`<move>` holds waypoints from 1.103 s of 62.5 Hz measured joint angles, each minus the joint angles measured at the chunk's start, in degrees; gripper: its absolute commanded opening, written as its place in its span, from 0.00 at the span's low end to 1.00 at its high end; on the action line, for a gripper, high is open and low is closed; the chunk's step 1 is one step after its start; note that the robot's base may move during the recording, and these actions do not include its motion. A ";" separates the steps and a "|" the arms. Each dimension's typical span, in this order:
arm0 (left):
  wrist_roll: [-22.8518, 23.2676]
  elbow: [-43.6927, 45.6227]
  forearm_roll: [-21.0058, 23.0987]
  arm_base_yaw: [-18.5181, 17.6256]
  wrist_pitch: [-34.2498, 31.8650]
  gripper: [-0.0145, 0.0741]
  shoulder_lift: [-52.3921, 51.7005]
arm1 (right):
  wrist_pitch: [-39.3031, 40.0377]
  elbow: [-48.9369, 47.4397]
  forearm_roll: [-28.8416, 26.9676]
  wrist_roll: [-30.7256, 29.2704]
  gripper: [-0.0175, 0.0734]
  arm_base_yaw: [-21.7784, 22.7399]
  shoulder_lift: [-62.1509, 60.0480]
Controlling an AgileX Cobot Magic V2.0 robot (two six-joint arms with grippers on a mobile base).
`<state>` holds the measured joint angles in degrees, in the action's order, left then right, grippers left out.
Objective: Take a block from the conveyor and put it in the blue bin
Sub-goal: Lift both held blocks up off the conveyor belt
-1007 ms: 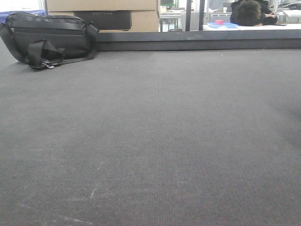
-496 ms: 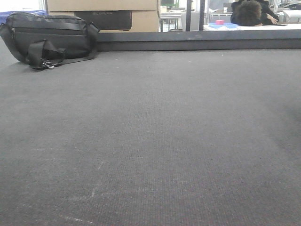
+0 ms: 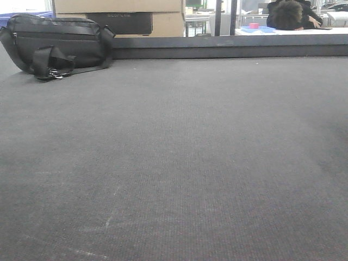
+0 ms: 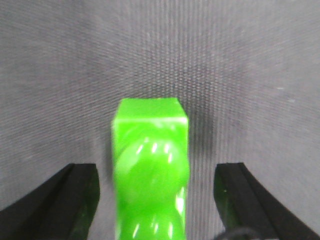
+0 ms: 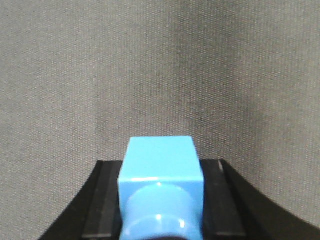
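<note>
The conveyor (image 3: 179, 157) is a wide dark grey woven belt that fills the front view; neither arm appears there. In the left wrist view a glossy green block (image 4: 150, 150) rests on the belt between the fingers of my left gripper (image 4: 156, 172). That gripper is open, with belt showing on both sides of the block. In the right wrist view my right gripper (image 5: 162, 167) is shut on a light blue block (image 5: 161, 172), its black fingers (image 5: 102, 200) pressed against both sides, above the belt (image 5: 160, 65). No blue bin is identifiable.
A black shoulder bag (image 3: 57, 46) lies at the belt's far left corner, with cardboard boxes (image 3: 119, 16) behind it. A dark raised edge (image 3: 228, 48) closes the far side. A person (image 3: 288, 15) sits at a white table beyond. A blue sliver (image 3: 3, 19) shows behind the bag.
Nothing on the belt has visibly moved in the front view; only the person in the background has shifted a little.
</note>
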<state>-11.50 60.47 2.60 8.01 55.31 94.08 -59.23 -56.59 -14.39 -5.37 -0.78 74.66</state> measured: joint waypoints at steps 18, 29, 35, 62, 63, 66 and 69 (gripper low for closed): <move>0.83 -0.80 -0.63 0.00 -3.65 0.37 0.77 | 0.00 0.00 -0.10 0.00 0.01 0.00 0.00; 0.92 -0.80 -0.73 0.00 -3.39 0.04 0.77 | 0.27 -0.58 -0.10 0.00 0.01 0.00 0.00; 0.92 -0.58 -0.73 0.00 -2.12 0.04 0.53 | -0.41 -2.50 -0.10 0.00 0.01 0.00 -0.13; 0.92 -6.11 1.96 0.00 -14.10 0.04 -22.65 | 7.15 -0.86 -0.77 -0.23 0.01 0.00 -13.95; 0.92 -6.91 1.97 0.00 -15.52 0.04 -23.87 | 7.65 -0.29 -0.76 -0.37 0.01 0.00 -14.70; 0.92 -9.84 2.28 0.00 -20.64 0.04 -27.48 | 9.74 1.56 -0.76 -0.64 0.01 0.00 -17.54; 0.92 -12.51 3.00 0.00 -24.91 0.04 -31.60 | 12.07 4.14 -0.76 -1.14 0.01 0.00 -20.18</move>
<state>-10.58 47.96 5.61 8.01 30.40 62.48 -47.16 -52.46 -15.15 -6.51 -0.78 54.48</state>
